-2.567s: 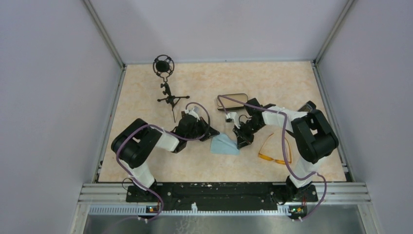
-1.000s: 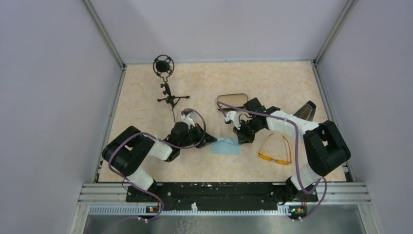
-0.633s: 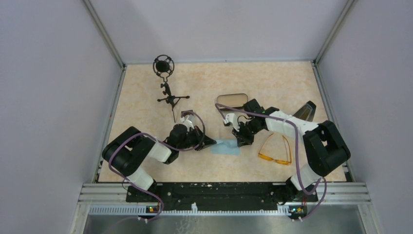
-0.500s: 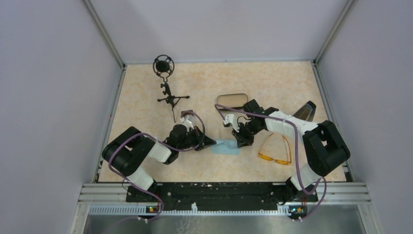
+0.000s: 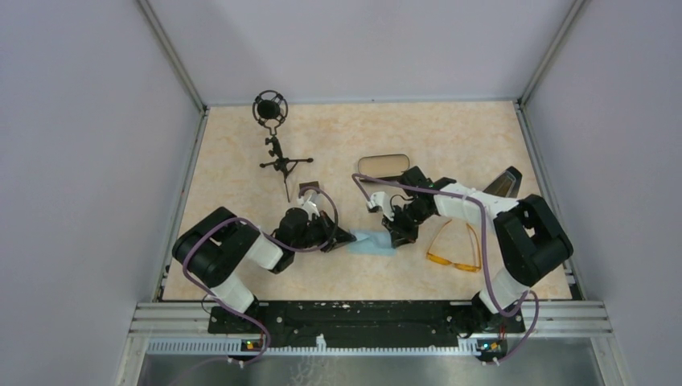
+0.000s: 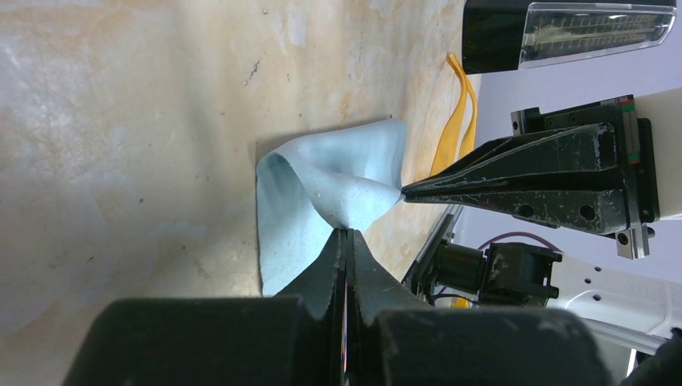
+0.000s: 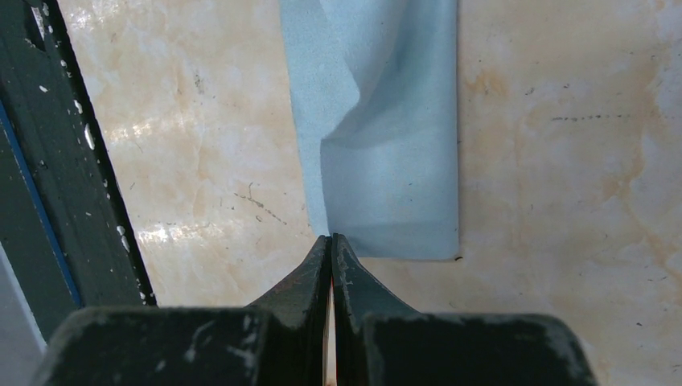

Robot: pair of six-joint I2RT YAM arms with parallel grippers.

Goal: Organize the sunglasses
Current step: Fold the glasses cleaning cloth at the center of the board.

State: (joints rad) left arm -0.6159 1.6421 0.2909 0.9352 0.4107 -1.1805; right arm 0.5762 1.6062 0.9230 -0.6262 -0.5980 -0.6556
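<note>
Sunglasses (image 5: 455, 245) lay flat on the table (image 5: 241, 161) in the overhead view, just right of the blue cloth (image 5: 371, 242), the black case (image 5: 383, 166) beyond them. Left wrist view: the left gripper (image 6: 347, 233) was pinched tight on a raised fold of cloth. Right wrist view: the right gripper (image 7: 330, 239) was clamped on the cloth's near edge.

— How's the light from above?
— Even and soft. Only faint shadows lie on the table (image 5: 362, 133).
— And the wrist views?
— On the left wrist, the left gripper (image 6: 347, 235) is a dark blur up close, and a black box with a clear window sits top right. The right wrist is sharp: white sheen on the table at left, soft shadow in the fold of the cloth (image 7: 402, 161).
</note>
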